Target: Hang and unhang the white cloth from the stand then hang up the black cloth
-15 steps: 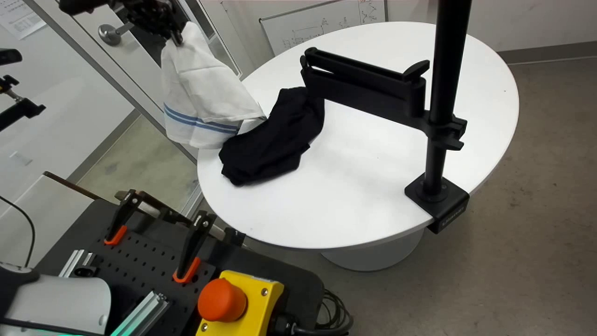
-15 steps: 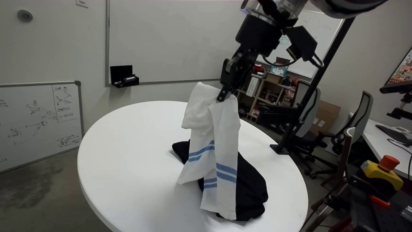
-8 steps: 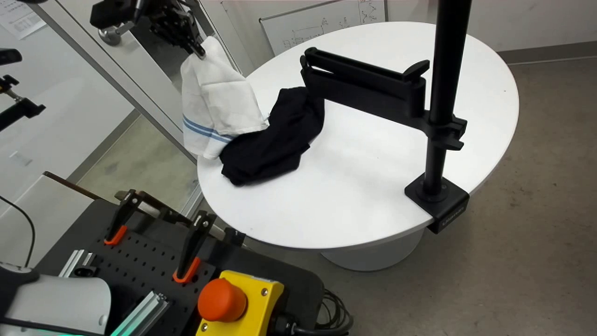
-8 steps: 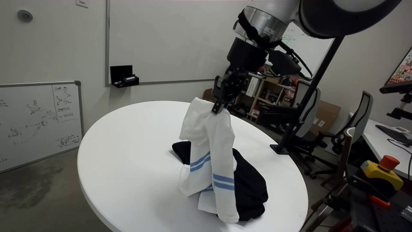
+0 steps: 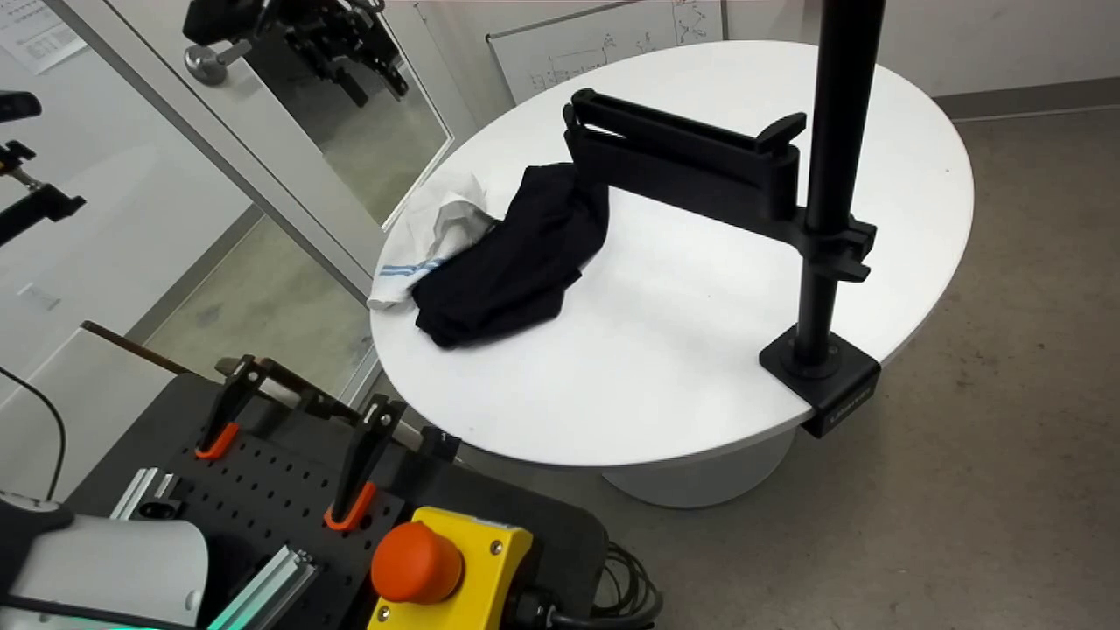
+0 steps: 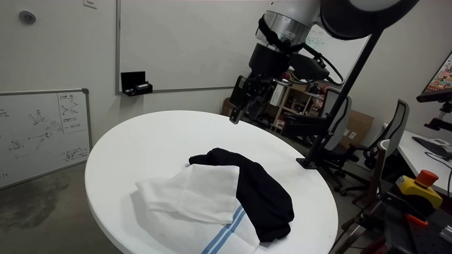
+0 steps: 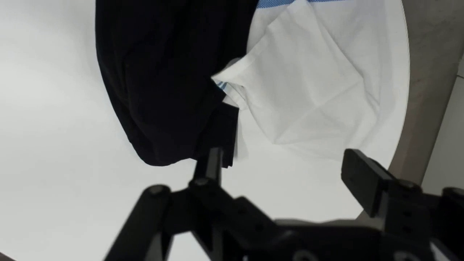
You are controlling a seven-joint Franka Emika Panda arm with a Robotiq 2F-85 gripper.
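Pincer (image 7: pixel 281 160) gapes; white cloth (image 6: pixel 199 203) (blue-striped, rumpled) lies below.

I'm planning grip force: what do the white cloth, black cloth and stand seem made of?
White cloth: matte woven fabric, perhaps cotton; creases, and weave visible in the blue stripe.
Black cloth: dull fabric, fibre unclear; rumpled folds, no shine.
Stand: low-sheen black, probably metal, perhaps partly plastic; straight, sharp-edged parts.
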